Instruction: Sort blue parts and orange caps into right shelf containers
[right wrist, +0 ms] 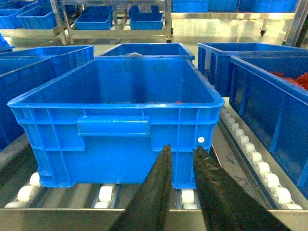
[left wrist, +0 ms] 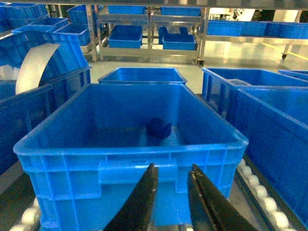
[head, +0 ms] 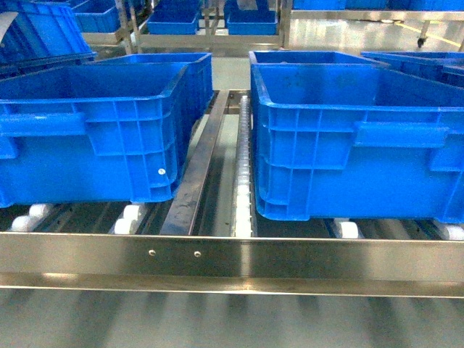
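While both grippers hang empty w/ jaws a little apart, the left gripper (left wrist: 172, 180) faces a container (left wrist: 130, 159) holding one blue part (left wrist: 159, 128) straight ahead; right gripper (right wrist: 182, 163) faces its own crate (right wrist: 115, 130), an orange speck barely showing inside; no loose parts in reach.

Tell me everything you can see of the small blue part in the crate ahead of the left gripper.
The small blue box-shaped plastic part lies alone on the floor of the large open-top blue plastic crate, toward the back wall, slightly right of centre. It looks dark in shadow and turned at an angle; no stud can be made out. Nothing else touches it.
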Robot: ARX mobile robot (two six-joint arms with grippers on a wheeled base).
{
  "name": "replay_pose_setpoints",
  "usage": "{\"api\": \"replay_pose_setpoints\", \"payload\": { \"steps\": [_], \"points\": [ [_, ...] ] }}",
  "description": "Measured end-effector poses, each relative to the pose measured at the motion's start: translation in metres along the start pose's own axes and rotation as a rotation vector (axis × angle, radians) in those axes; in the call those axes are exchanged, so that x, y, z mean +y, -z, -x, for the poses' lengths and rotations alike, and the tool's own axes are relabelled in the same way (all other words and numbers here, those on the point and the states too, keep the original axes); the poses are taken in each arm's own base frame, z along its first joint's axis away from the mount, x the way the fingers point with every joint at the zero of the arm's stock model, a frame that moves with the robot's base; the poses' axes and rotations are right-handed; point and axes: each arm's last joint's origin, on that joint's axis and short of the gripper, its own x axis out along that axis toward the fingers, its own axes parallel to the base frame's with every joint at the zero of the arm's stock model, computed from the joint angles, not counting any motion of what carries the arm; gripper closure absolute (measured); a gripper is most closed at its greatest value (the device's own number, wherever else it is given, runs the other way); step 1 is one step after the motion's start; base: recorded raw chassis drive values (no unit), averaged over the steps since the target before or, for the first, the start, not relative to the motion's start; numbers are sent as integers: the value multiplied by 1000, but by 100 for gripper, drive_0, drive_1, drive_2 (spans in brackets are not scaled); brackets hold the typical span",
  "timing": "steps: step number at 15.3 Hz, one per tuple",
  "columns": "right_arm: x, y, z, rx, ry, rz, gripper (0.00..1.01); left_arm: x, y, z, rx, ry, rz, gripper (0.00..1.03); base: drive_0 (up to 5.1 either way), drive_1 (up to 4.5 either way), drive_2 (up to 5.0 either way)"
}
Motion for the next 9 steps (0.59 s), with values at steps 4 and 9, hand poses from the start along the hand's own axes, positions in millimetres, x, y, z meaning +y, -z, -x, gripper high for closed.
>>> {"api": "replay_pose_setpoints", "payload": {
  "steps": [4,9],
  "points": [
    [0,10,25,2,0,-4,99,1,22,43,34,-10,4,101,0,0,0],
    [0,23,44,6,0,-5,99,0,32,78,39,-10,4,101,0,0,0]
  ]
}}
